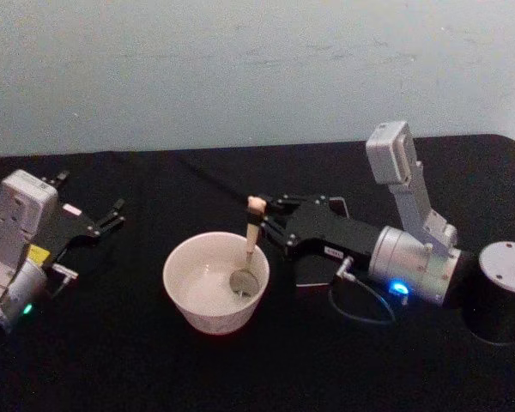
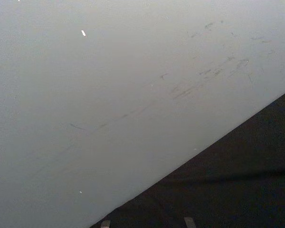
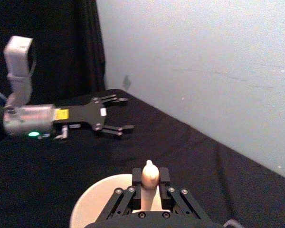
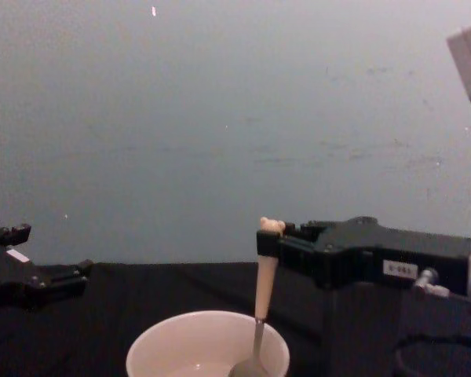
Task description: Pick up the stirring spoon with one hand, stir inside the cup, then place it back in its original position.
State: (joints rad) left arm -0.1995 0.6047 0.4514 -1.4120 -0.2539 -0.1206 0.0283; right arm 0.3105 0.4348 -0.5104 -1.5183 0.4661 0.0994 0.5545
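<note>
Stirring spoon (image 1: pixel 251 236): standing nearly upright inside the cup, its bear head poking up above the rim and its metal bowl sitting low in the cup, toward the cup's right side
Cup (image 1: pixel 182 296): sitting on the table near the middle, in front of the robot, its wide mouth facing up
Right gripper (image 1: pixel 262 225): reaching in from the right and lying roughly level above the cup's right rim, its fingers clamping the spoon's cream handle just under the bear head
Left gripper (image 1: pixel 93 193): idling well to the left of the cup, low over the table, its fingers spreading apart and holding nothing
Table (image 1: pixel 112 369): wearing a black cloth and running back to a pale wall
Dark cylinder (image 1: pixel 502 296): standing near the table's right edge, part of the rear end of the right arm
</note>
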